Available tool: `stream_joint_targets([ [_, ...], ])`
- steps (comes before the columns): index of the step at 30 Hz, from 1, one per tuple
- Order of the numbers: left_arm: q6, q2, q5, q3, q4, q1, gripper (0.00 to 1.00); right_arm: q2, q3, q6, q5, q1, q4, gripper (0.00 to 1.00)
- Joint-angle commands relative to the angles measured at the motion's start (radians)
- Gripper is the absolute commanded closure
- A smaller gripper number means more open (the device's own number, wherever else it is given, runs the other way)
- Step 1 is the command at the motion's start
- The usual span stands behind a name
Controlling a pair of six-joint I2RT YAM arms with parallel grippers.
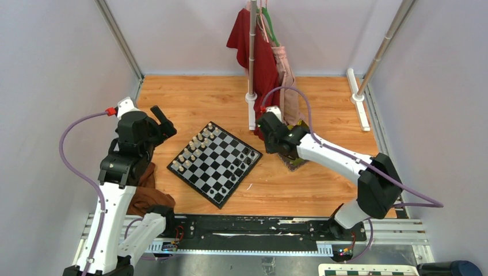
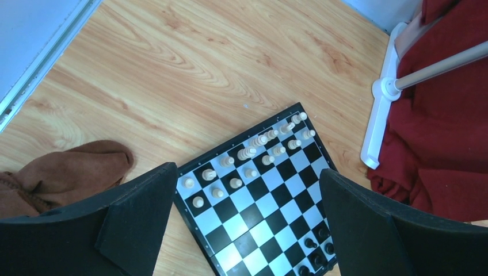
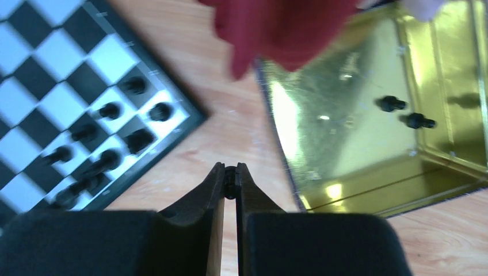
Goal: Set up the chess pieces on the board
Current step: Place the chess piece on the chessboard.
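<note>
A small black chess piece (image 3: 230, 185) sits pinched at the tips of the right gripper (image 3: 230, 172), which is clenched on it above bare wooden tabletop (image 3: 230, 115). It is tiny there, so we read it as a piece by judgement. To one side lies the flat black-and-white checked board (image 1: 214, 164), set corner-on at mid-table. Pale cream pieces (image 2: 247, 153) are ranked along its far-left edge and black pieces (image 3: 109, 109) cluster at the edge nearest the shiny gold rectangular tray (image 3: 345, 126). Two more black figurines (image 3: 391, 104) lie in that tray. The left gripper (image 2: 247, 172) hangs released, fingers wide, above the cream side. We judge this the carry step: next, bring the piece over an unfilled black-side square, lower it upright without knocking neighbours, then let go.
</note>
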Motion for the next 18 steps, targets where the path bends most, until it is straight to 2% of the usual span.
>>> stream_joint_targets([
  [1,-0.015,-0.023,0.002,0.009,-0.019,0.007,0.0,-0.004,0.076,-0.017,0.03,0.126,-0.067,1.0],
  [10,-0.026,-0.048,0.002,0.031,-0.044,0.007,0.0,0.107,0.219,-0.017,0.038,0.355,-0.091,1.0],
  [18,-0.03,-0.042,-0.001,0.084,-0.063,0.007,0.0,0.229,0.317,-0.048,0.02,0.472,-0.08,1.0],
])
